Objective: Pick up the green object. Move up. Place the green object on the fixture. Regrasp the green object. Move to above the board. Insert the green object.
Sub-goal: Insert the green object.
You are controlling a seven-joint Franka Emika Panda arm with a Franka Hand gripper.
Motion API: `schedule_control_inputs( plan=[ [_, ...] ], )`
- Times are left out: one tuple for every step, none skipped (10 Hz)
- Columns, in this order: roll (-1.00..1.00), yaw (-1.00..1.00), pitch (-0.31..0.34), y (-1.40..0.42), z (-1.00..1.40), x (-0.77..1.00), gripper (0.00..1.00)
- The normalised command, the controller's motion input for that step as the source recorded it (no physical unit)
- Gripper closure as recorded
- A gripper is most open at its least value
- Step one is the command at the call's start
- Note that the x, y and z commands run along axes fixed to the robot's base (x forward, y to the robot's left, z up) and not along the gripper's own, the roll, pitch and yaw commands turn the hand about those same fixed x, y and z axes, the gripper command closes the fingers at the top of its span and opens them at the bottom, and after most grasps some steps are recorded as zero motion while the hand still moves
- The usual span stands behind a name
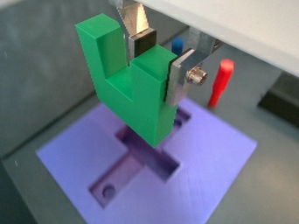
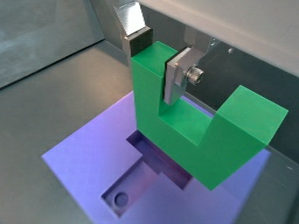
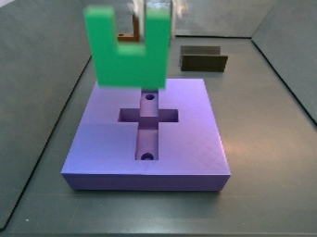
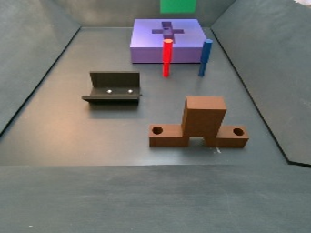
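My gripper (image 1: pixel 160 59) is shut on the green object (image 1: pixel 131 87), a bright green U-shaped piece. Both wrist views show the silver fingers clamping one prong, with the thick bar hanging lowest. In a wrist view the other prong (image 2: pixel 251 112) stands free to the side. The green object (image 3: pixel 124 57) hangs over the far part of the purple board (image 3: pixel 186 139), above its cross-shaped recess (image 3: pixel 147 116), and looks clear of it. The dark fixture (image 3: pixel 205 59) sits on the floor beyond the board and also shows in a side view (image 4: pixel 113 88).
A red peg (image 4: pixel 166 56) and a blue peg (image 4: pixel 205 56) stand upright beside the board (image 4: pixel 148 38). A lighter brown inverted-T-shaped stand (image 4: pixel 202 122) sits on the floor nearer that camera. Grey walls enclose the work area.
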Motion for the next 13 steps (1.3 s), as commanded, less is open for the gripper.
schedule_control_inputs(
  plan=[
    [0.13,0.0,-0.059,-0.18,-0.25,0.91,1.0],
    [0.29,0.0,-0.1,-0.19,-0.15,0.76,1.0],
    [0.36,0.0,-0.187,-0.21,-0.17,0.59,1.0],
    [0.46,0.12,-0.227,-0.17,-0.09,0.43,1.0],
    [0.41,0.1,-0.239,-0.17,-0.17,0.37,1.0],
    [0.27,0.06,-0.166,0.0,-0.17,0.05,1.0],
    [0.14,0.0,-0.101,0.0,-0.15,-0.07,1.0],
    [0.0,0.0,-0.059,0.04,-0.15,-0.05,1.0],
    [-0.01,0.0,-0.106,0.11,-0.24,-0.15,1.0],
    [-0.05,0.0,-0.1,0.07,-0.21,-0.19,1.0],
    [-0.08,0.0,-0.15,0.07,-0.25,-0.3,1.0],
    [-0.08,-0.01,-0.136,0.0,-0.25,-0.21,1.0],
    [-0.11,0.0,-0.143,0.0,-0.25,-0.18,1.0]
  ],
)
